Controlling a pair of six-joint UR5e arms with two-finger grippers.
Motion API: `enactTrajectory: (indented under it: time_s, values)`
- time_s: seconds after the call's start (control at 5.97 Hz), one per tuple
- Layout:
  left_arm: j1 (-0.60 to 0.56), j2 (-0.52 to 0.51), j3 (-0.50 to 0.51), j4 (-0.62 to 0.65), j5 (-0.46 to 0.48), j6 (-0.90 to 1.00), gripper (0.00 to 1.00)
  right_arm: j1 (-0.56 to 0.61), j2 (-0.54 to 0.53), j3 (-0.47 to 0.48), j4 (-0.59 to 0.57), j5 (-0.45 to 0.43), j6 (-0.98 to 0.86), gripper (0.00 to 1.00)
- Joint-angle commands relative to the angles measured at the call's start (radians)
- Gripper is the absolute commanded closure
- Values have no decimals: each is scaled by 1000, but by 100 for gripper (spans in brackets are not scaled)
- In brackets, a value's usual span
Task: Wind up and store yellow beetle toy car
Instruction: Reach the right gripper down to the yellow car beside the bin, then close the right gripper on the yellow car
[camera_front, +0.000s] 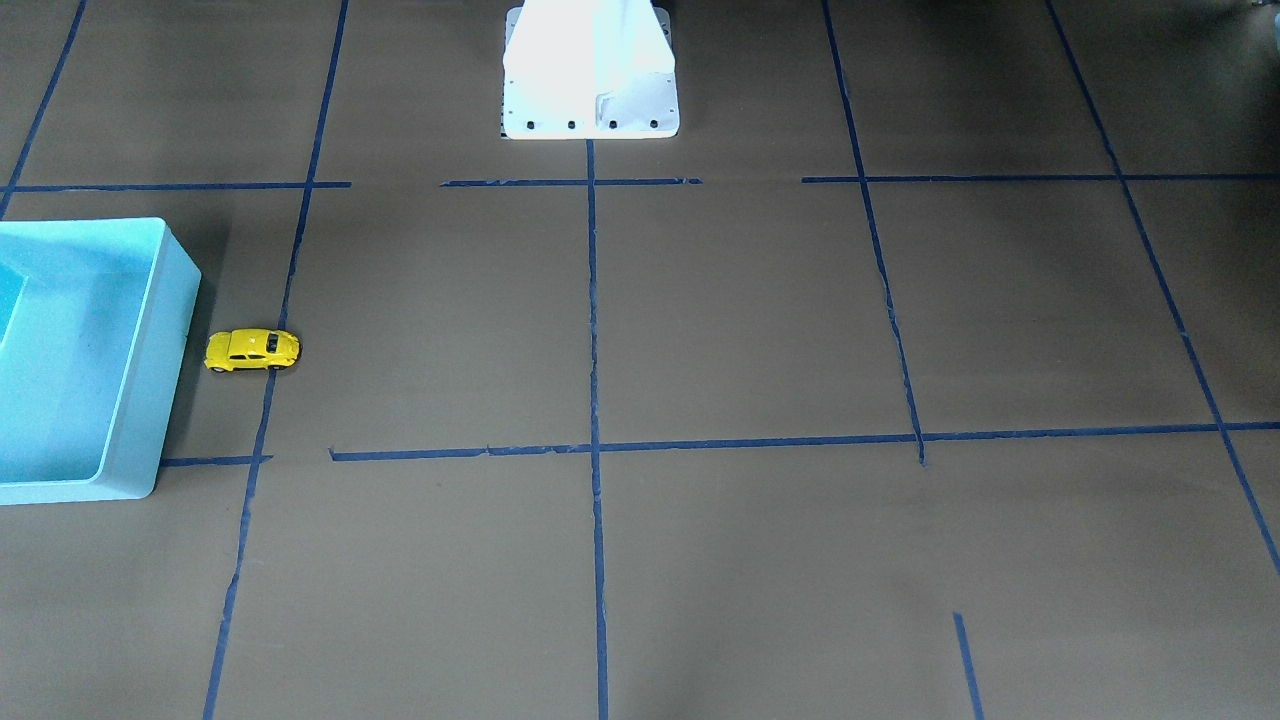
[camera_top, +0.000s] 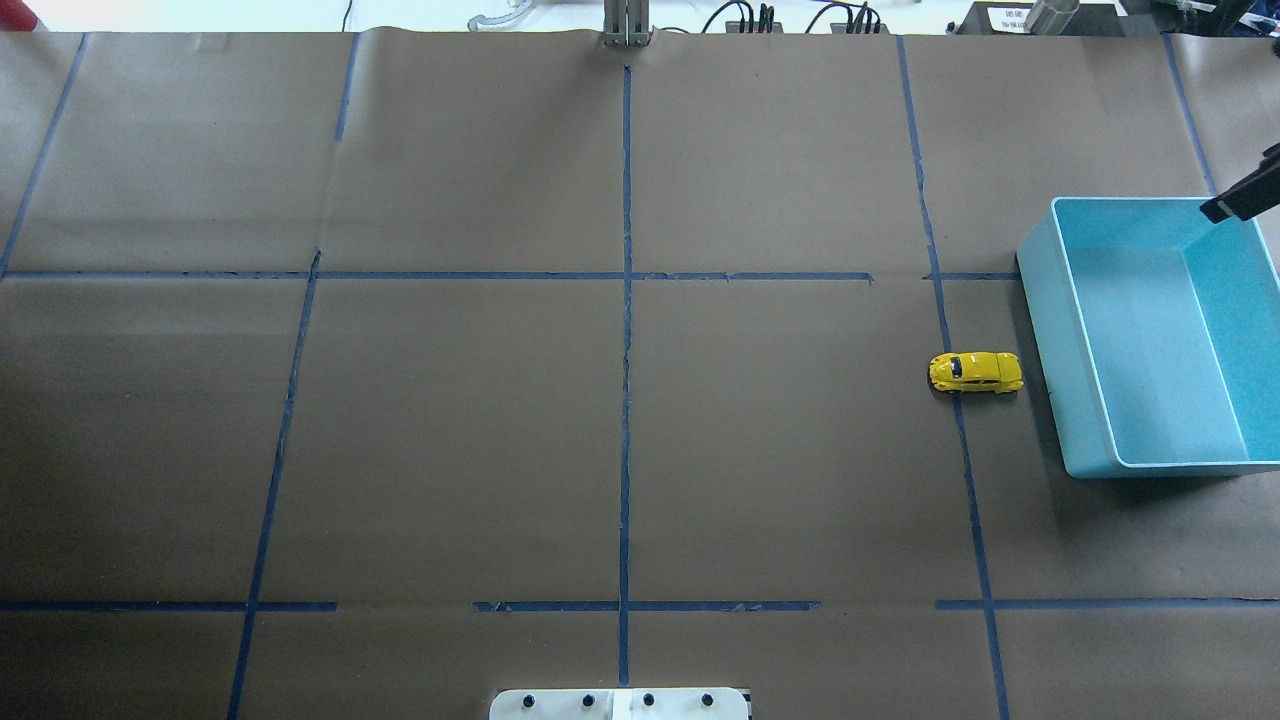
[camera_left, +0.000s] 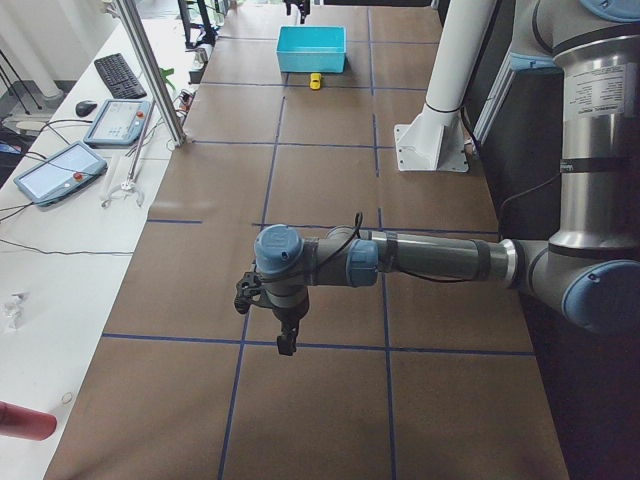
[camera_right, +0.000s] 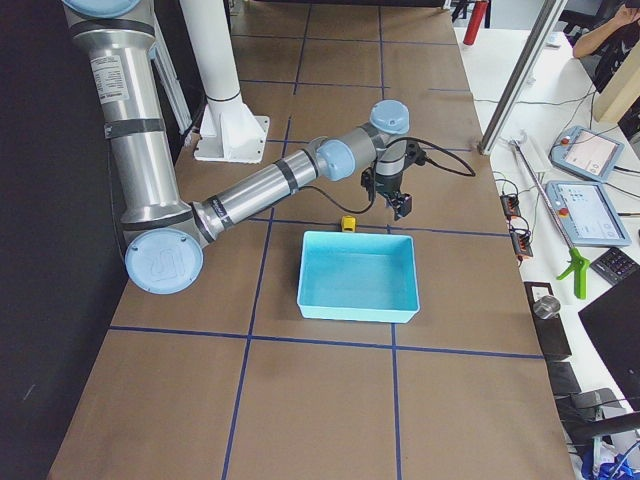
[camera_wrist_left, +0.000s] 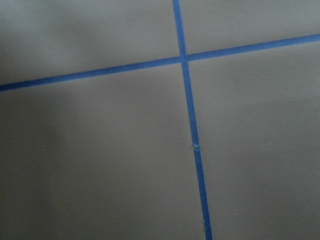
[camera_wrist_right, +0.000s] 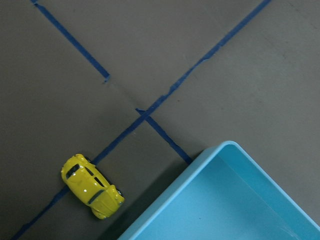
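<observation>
The yellow beetle toy car (camera_top: 975, 372) stands on its wheels on the brown table, just left of the light blue bin (camera_top: 1088, 400) in the overhead view. It also shows in the front view (camera_front: 252, 350) and the right wrist view (camera_wrist_right: 92, 186). The bin (camera_wrist_right: 220, 205) is empty. My right gripper (camera_right: 403, 206) hangs in the air over the bin's far corner, apart from the car; only a dark tip (camera_top: 1240, 196) shows overhead. It is open. My left gripper (camera_left: 287, 343) hangs over the table far from the car; I cannot tell its state.
Blue tape lines (camera_top: 626, 330) divide the brown table into squares. The white robot base (camera_front: 590, 75) stands at the table's robot-side edge. Tablets (camera_left: 60, 170) and a metal post (camera_left: 150, 70) stand beyond the far edge.
</observation>
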Motion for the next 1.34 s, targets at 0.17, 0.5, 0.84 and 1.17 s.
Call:
enactTrajectory:
  time_s: [0.17, 0.5, 0.84, 1.17]
  values:
    - [-8, 34, -25, -55, -20, -12, 0, -92, -41, 28, 167, -106, -271, 0]
    - [-8, 40, -20, -57, -58, -2, 0, -240, -58, 2, 172, -120, -309, 0]
    - [-5, 37, -23, -43, -49, -5, 0, -390, -19, -33, 178, -245, -300, 0]
    - [-5, 37, -26, -11, -46, -7, 0, -444, -18, -18, 172, -331, -321, 0]
